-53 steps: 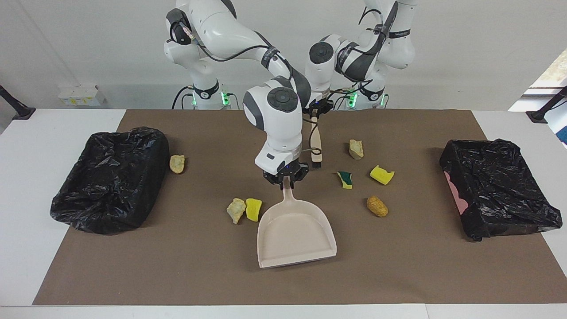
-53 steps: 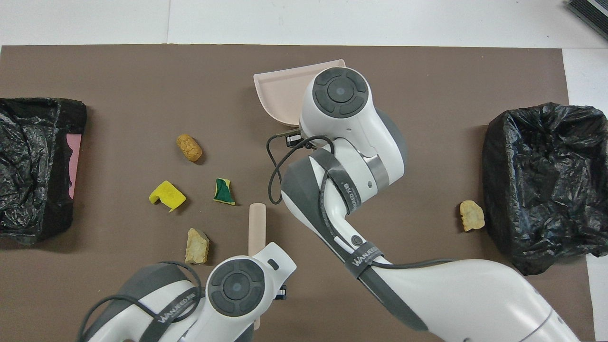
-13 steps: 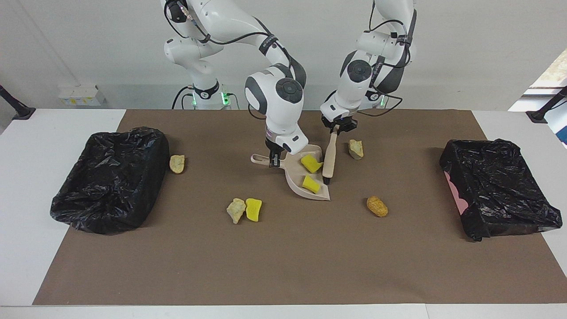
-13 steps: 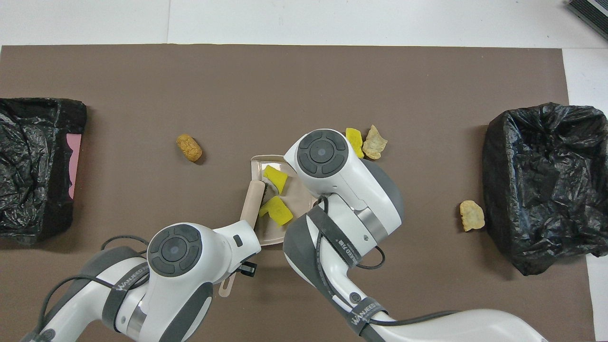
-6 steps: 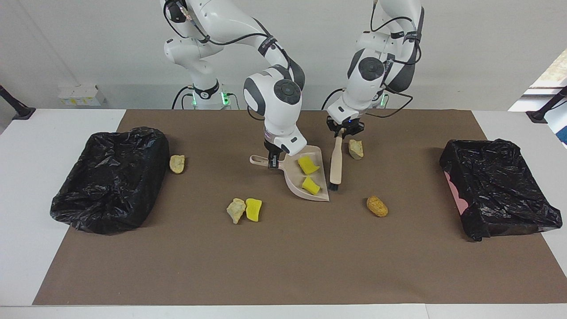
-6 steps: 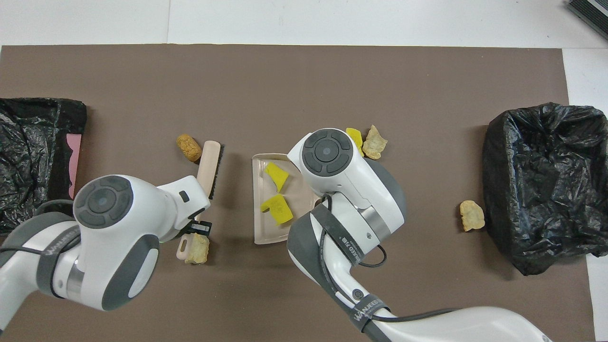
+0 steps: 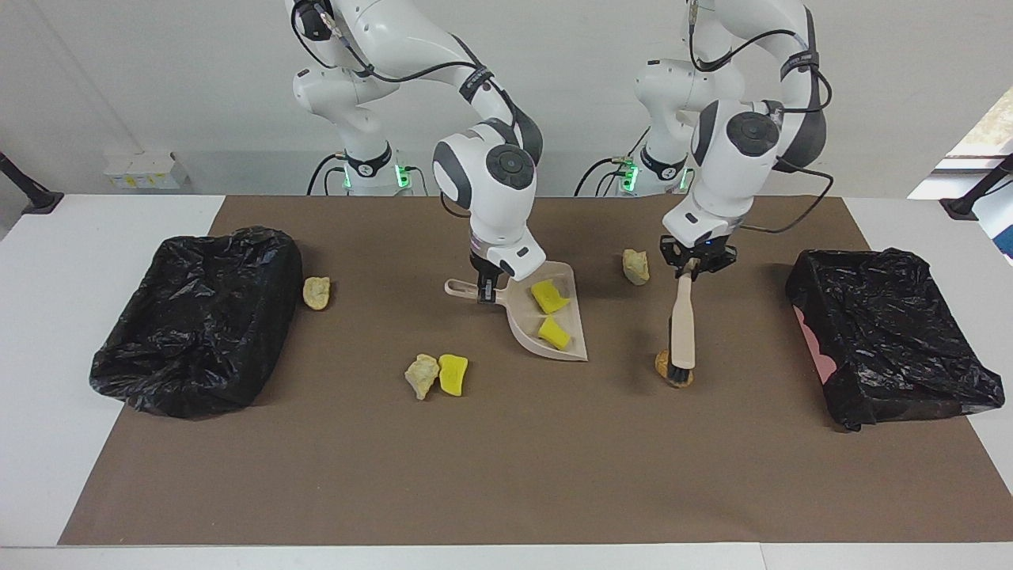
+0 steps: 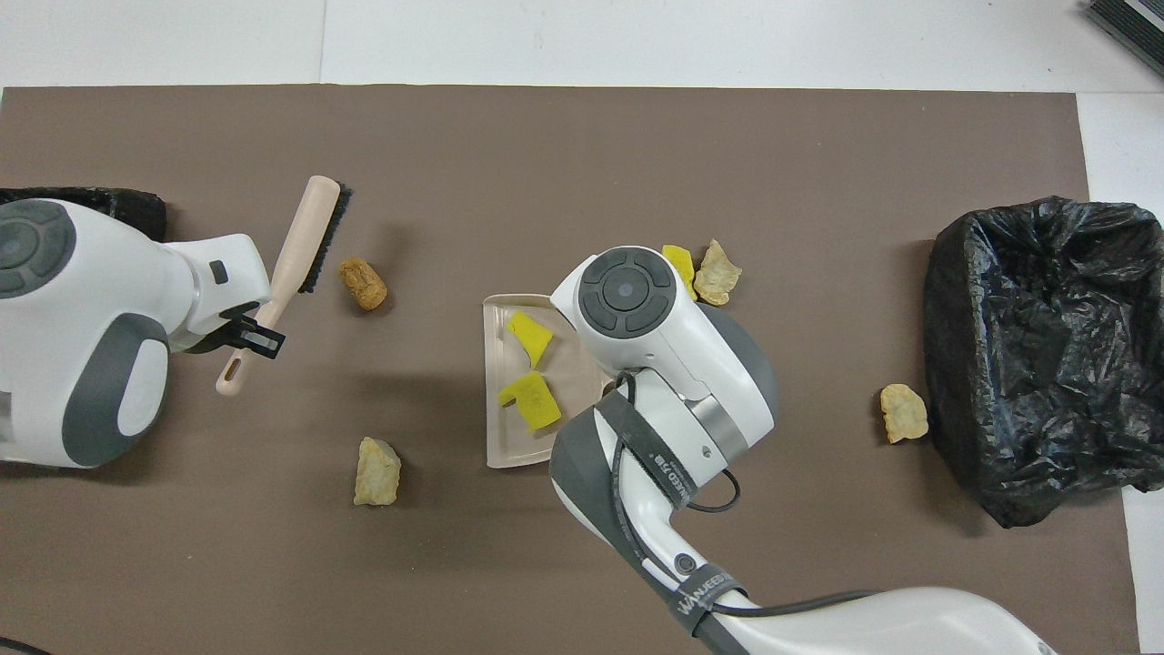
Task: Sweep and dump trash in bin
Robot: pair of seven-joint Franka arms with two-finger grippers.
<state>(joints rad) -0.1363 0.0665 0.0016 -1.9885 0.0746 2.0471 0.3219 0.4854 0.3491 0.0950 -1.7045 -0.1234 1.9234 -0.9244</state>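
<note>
Your right pincer (image 7: 486,286) is clamped on the handle of the beige dustpan (image 7: 571,343), which sits near the middle of the brown mat (image 7: 506,475) on the table (image 7: 47,475), its open mouth turned toward the left arm's end. Two yellow sponge pieces (image 7: 549,295) lie inside the pan, one nearer the robots than the other (neither touches the other). Your left pincer (image 7: 696,265) is closed on the handle of the beige brush (image 7: 682,324) and holds it over the mat toward the left arm's end; the brush hangs bristles down, with its dark bristle end by the brown potato-like lump (image 8: 363,283), though you cannot tell for sure whether the two touch. A pale rock-like lump (image 7: 635,266) rests on the mat between the pan and the brush, nearer the robots than the brown one. Another pale lump (image 7: 422,375) and a yellow sponge piece (image 7: 453,374) lie touching, farther from the robots than the pan's handle. One more pale lump (image 7: 316,292) sits just beside the black-lined bin (image 7: 198,317) at the right arm's end. A second black-lined bin (image 7: 886,332) stands at the left arm's end, well apart from the brush.
</note>
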